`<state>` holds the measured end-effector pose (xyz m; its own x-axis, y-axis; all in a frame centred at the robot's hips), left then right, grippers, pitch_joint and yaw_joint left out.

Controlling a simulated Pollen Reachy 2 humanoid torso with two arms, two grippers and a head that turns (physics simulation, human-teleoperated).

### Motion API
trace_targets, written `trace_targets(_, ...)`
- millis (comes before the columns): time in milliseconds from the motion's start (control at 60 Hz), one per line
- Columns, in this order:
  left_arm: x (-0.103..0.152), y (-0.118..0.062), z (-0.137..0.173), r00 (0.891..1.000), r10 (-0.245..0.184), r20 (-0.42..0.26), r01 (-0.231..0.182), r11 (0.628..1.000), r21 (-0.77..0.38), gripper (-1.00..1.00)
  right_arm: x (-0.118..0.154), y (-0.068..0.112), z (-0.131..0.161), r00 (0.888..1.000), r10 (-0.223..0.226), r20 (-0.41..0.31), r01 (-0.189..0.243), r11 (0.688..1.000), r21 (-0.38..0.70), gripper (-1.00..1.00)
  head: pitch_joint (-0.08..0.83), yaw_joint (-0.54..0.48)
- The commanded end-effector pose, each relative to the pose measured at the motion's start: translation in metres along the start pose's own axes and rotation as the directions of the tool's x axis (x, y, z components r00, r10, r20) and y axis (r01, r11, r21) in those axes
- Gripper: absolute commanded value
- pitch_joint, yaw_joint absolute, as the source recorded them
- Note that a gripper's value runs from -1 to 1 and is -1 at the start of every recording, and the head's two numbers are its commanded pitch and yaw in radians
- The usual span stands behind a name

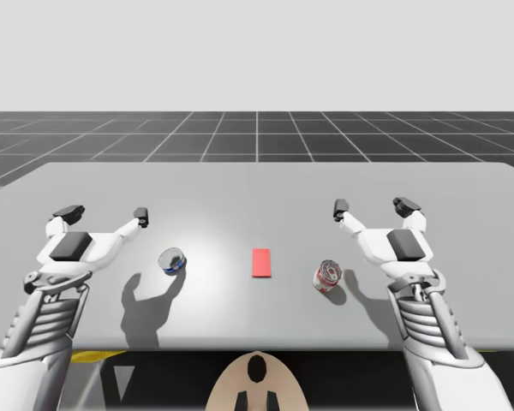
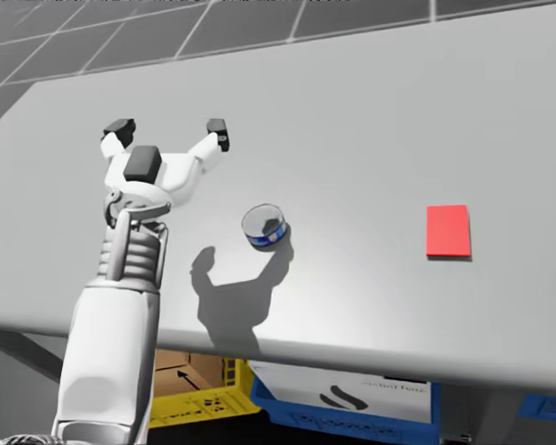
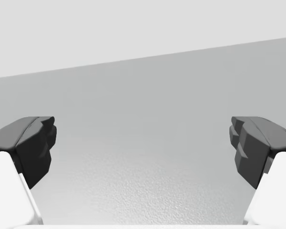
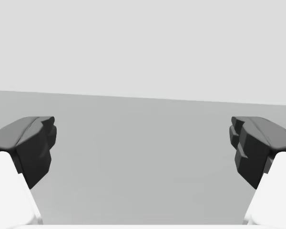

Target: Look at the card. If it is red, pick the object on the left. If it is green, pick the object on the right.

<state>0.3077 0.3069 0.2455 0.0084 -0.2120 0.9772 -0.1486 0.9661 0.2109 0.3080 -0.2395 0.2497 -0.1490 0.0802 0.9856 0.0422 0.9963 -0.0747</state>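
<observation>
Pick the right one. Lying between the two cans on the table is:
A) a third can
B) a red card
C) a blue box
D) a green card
B: the red card lies flat between the blue can and the red-and-white can, touching neither.

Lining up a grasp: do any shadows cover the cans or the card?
High view: arm shadows lie on the table beside the blue can and red-and-white can; the red card is unshadowed. Head view: a shadow touches the blue can.
</observation>
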Motion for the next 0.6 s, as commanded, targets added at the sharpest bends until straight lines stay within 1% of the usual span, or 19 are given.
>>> trace_targets(17, 0.002, -0.002, 0.003, 1.0, 0.008, 0.004, -0.008, 1.0, -0.011, -1.0, -0.001, 0.002, 0.0, 1.0, -0.009, -0.003, 0.009, 1.0, 0.003, -1.0, 0.703, 0.36)
trace_targets(50, 0.003, -0.003, 0.005, 1.0, 0.011, 0.003, -0.011, 1.0, -0.017, -1.0, -0.001, 0.002, 0.001, 1.0, -0.009, -0.003, 0.009, 1.0, 0.004, -1.0, 0.703, 0.36)
trace_targets(83, 0.005, -0.004, 0.008, 1.0, 0.023, -0.004, -0.023, 0.999, -0.025, -1.0, -0.001, 0.002, 0.0, 1.0, -0.008, -0.003, 0.008, 1.0, 0.004, -1.0, 0.702, 0.36)
trace_targets(117, 0.007, -0.005, 0.01, 0.999, 0.045, -0.016, -0.045, 0.998, -0.044, -1.0, -0.001, 0.001, 0.0, 1.0, -0.008, -0.003, 0.008, 1.0, 0.004, -1.0, 0.702, 0.36)
trace_targets(150, 0.009, -0.006, 0.015, 0.995, 0.081, -0.052, -0.085, 0.993, -0.081, -1.0, -0.001, 0.001, 0.0, 1.0, -0.009, -0.003, 0.009, 1.0, 0.003, -1.0, 0.705, 0.36)
trace_targets(183, 0.011, -0.007, 0.017, 0.993, 0.096, -0.072, -0.103, 0.99, -0.097, -1.0, -0.001, 0.001, 0.0, 1.0, -0.009, -0.003, 0.009, 1.0, 0.002, -1.0, 0.704, 0.36)
trace_targets(200, 0.011, -0.008, 0.017, 0.993, 0.09, -0.08, -0.097, 0.991, -0.087, -1.0, -0.001, 0.001, 0.0, 1.0, -0.01, -0.003, 0.01, 1.0, 0.001, -1.0, 0.703, 0.36)
trace_targets(217, 0.014, -0.008, 0.023, 0.992, 0.096, -0.085, -0.105, 0.989, -0.107, -1.0, -0.001, 0.001, 0.0, 1.0, -0.01, -0.005, 0.01, 1.0, 0.001, -1.0, 0.702, 0.36)
trace_targets(250, 0.016, -0.009, 0.027, 0.992, 0.094, -0.088, -0.103, 0.99, -0.099, -1.0, -0.001, 0.001, 0.0, 1.0, -0.01, -0.006, 0.01, 1.0, 0.002, -1.0, 0.701, 0.37)
trace_targets(283, 0.016, -0.009, 0.029, 0.991, 0.1, -0.094, -0.111, 0.986, -0.127, -1.0, -0.001, 0.001, 0.001, 1.0, -0.01, -0.007, 0.01, 1.0, 0.003, -1.0, 0.701, 0.37)
trace_targets(317, 0.015, -0.011, 0.035, 0.99, 0.094, -0.105, -0.108, 0.984, -0.144, -1.0, -0.002, 0.001, 0.001, 1.0, -0.01, -0.008, 0.01, 1.0, 0.005, -1.0, 0.699, 0.37)
trace_targets(333, 0.013, -0.012, 0.037, 0.989, 0.103, -0.107, -0.12, 0.98, -0.16, -1.0, -0.002, 0.001, 0.001, 1.0, -0.01, -0.008, 0.01, 1.0, 0.006, -1.0, 0.699, 0.37)
trace_targets(350, 0.012, -0.013, 0.041, 0.988, 0.103, -0.118, -0.123, 0.976, -0.181, -1.0, -0.002, 0.001, 0.001, 1.0, -0.008, -0.008, 0.008, 1.0, 0.006, -1.0, 0.698, 0.37)
trace_targets(417, 0.004, -0.016, 0.051, 0.984, 0.081, -0.161, -0.115, 0.969, -0.219, -1.0, -0.002, 0.001, 0.0, 1.0, -0.006, -0.007, 0.006, 1.0, 0.007, -1.0, 0.697, 0.38)
trace_targets(467, -0.001, -0.017, 0.058, 0.98, 0.074, -0.184, -0.117, 0.965, -0.234, -1.0, -0.002, 0.001, 0.0, 1.0, -0.005, -0.007, 0.005, 1.0, 0.007, -1.0, 0.696, 0.38)
trace_targets(517, -0.005, -0.017, 0.064, 0.98, 0.064, -0.191, -0.11, 0.965, -0.24, -1.0, -0.003, 0.001, 0.0, 1.0, -0.005, -0.007, 0.005, 1.0, 0.007, -1.0, 0.696, 0.39)
trace_targets(533, -0.009, -0.016, 0.069, 0.977, 0.06, -0.206, -0.112, 0.962, -0.249, -1.0, -0.003, 0.001, 0.0, 1.0, -0.006, -0.008, 0.006, 1.0, 0.006, -1.0, 0.697, 0.39)
trace_targets(583, -0.013, -0.016, 0.075, 0.974, 0.06, -0.22, -0.118, 0.959, -0.258, -1.0, -0.003, 0.001, 0.0, 1.0, -0.006, -0.01, 0.006, 1.0, 0.006, -1.0, 0.697, 0.4)
trace_targets(600, -0.016, -0.016, 0.079, 0.97, 0.06, -0.237, -0.124, 0.955, -0.268, -1.0, -0.004, 0.001, -0.001, 1.0, -0.006, -0.011, 0.006, 1.0, 0.006, -1.0, 0.698, 0.4)
